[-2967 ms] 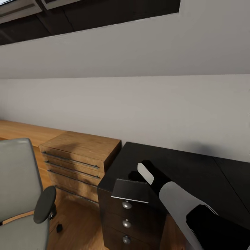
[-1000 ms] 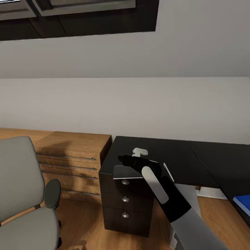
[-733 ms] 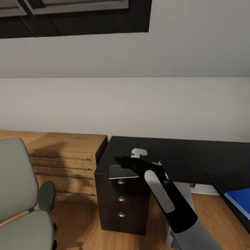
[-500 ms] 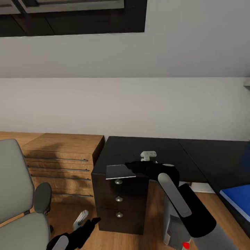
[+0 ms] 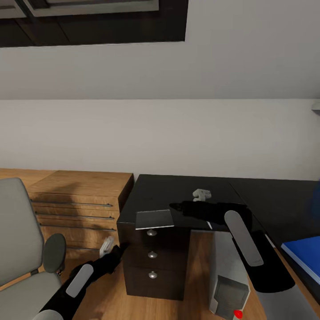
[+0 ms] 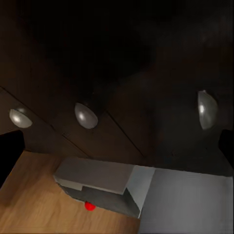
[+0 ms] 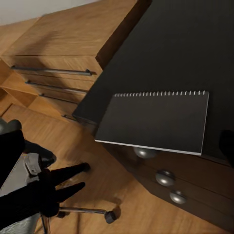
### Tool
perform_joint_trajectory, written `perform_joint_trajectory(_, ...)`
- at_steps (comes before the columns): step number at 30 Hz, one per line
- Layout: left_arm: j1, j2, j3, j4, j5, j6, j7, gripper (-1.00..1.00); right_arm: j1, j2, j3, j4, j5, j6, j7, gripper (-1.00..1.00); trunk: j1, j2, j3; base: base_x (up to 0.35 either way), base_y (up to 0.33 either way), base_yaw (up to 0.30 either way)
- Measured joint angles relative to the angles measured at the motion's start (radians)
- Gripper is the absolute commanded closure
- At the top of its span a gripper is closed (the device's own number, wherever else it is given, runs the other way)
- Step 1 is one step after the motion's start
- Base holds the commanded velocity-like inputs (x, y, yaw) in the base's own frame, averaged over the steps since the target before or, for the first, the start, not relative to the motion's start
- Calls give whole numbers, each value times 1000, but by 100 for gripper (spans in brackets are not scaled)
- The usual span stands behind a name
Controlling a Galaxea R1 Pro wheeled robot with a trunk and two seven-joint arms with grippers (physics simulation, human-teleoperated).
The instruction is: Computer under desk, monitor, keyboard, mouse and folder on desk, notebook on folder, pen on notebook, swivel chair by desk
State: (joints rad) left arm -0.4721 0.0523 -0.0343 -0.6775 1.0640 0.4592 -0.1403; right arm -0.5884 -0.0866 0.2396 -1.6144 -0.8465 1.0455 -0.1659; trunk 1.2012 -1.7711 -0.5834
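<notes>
Both sets of jaws hold nothing: the right gripper [image 5: 177, 207], black-fingered at the end of a black and white arm, reaches out level above the glossy black top of the long desk [image 5: 178, 189] with its fingers drawn to a narrow point, though how far they part I cannot tell, and the left gripper [image 5: 119, 249] hangs low in front of the dark drawer unit [image 5: 153, 262] beneath the desk's near end, its two black fingers [image 7: 73, 176] spread apart in the right wrist view. A thin dark grey spiral-bound notebook [image 5: 154, 218] lies flat on the desk's near corner, just beside the right fingertips, apart from them, its front edge jutting slightly past the desktop above the three round metal drawer knobs [image 5: 152, 254]. To the right of the drawers, under the desk, stands the light grey boxy tower computer [image 5: 229, 278] with a dark vented front and a small red dot [image 5: 238, 314]. A bright blue flat folder [image 5: 306, 257] rests on the desk's right wing at the edge of the head view. Left of the desk sits a light wood dresser [image 5: 78, 200] with long bar handles, and nearer, the grey upholstered swivel chair [image 5: 20, 249] with a black armrest stands on the light wood floor [image 5: 111, 293].
</notes>
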Motion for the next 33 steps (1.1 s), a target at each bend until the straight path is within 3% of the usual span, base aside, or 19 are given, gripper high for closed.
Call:
perform_joint_trajectory(3,-15,4,10,4,11,2,-72,-100,0,0,-2,0,0,0,5,-100,0,0,0,0,0,0)
perform_joint_trajectory(7,-22,20,17,7,18,0,-227,-100,0,0,-4,0,0,0,8,-100,0,0,0,2,0,0)
perform_joint_trajectory(10,-23,26,19,10,19,-1,-289,-100,0,0,-5,0,0,0,9,-100,0,0,0,137,49,0)
perform_joint_trajectory(24,-23,15,19,59,25,-3,-315,-100,0,1,-6,0,1,0,9,-100,0,0,0,113,31,0)
perform_joint_trajectory(33,-23,8,18,60,103,-3,-319,-100,0,4,-3,0,5,0,8,-100,0,0,0,3,1,0)
